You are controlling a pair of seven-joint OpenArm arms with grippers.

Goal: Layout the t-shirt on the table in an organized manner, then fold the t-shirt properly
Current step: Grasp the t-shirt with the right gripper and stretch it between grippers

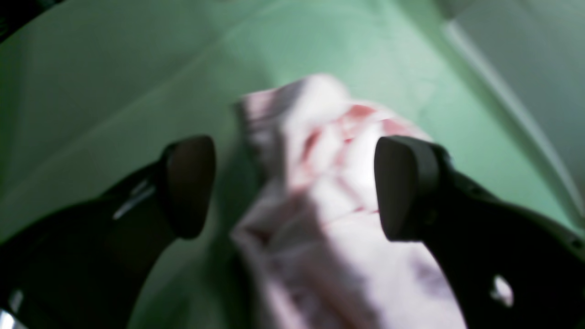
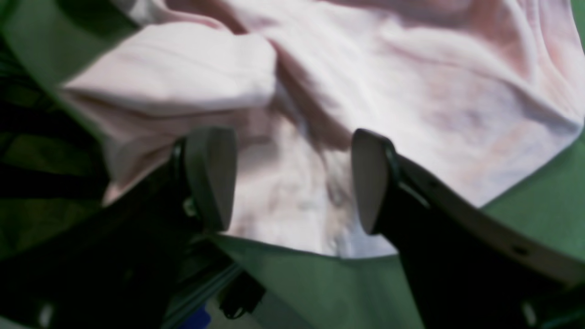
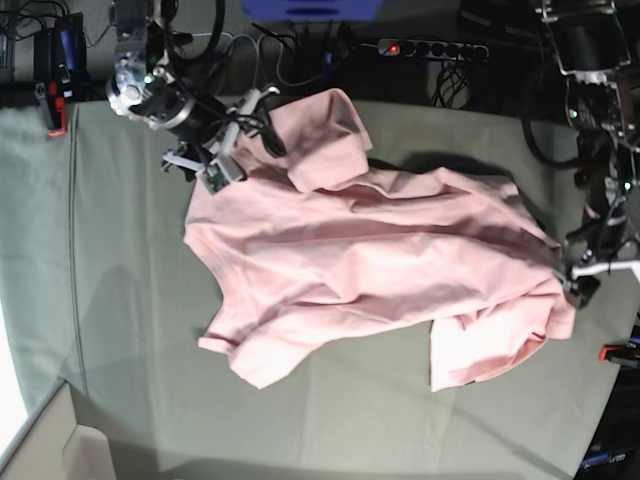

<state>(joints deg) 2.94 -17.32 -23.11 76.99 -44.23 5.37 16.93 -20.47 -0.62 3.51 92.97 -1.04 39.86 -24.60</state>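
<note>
Layout stage, not the folding stage, is what these views are showing.

Nearest, in the left wrist view: left gripper [image 1: 292,187] is standing with its jaws spread wide, a bunched ridge of the t-shirt [image 1: 315,192] running up between them. The view is blurred; neither pad is pressing on the cloth, so nothing is being pinched. Reddish marks are showing on the fabric there, too smeared to read.

Right wrist view: right gripper [image 2: 292,180] is likewise hanging spread, pads apart, over a hemmed edge of the t-shirt [image 2: 411,105]; a rolled sleeve or fold is lying to one side. No cloth is caught between the pads.

Farther out, base view: the t-shirt [image 3: 380,270] is lying roughly mid-bench, partly spread but rumpled. One flap is doubled over at the far edge near the right gripper [image 3: 210,165], a corner is tucked under at the side of the left gripper [image 3: 585,275], and long creases are crossing the body. The bench [image 3: 120,300] is showing bare grey-green cloth all round it.

Judgement: the garment is on the bench and mostly opened out, so the layout is under way yet unfinished. The doubled flap and tucked corner are wanting pulling flat and the sleeves are wanting squaring. No proper fold is made yet; all of the folding is remaining.
</note>
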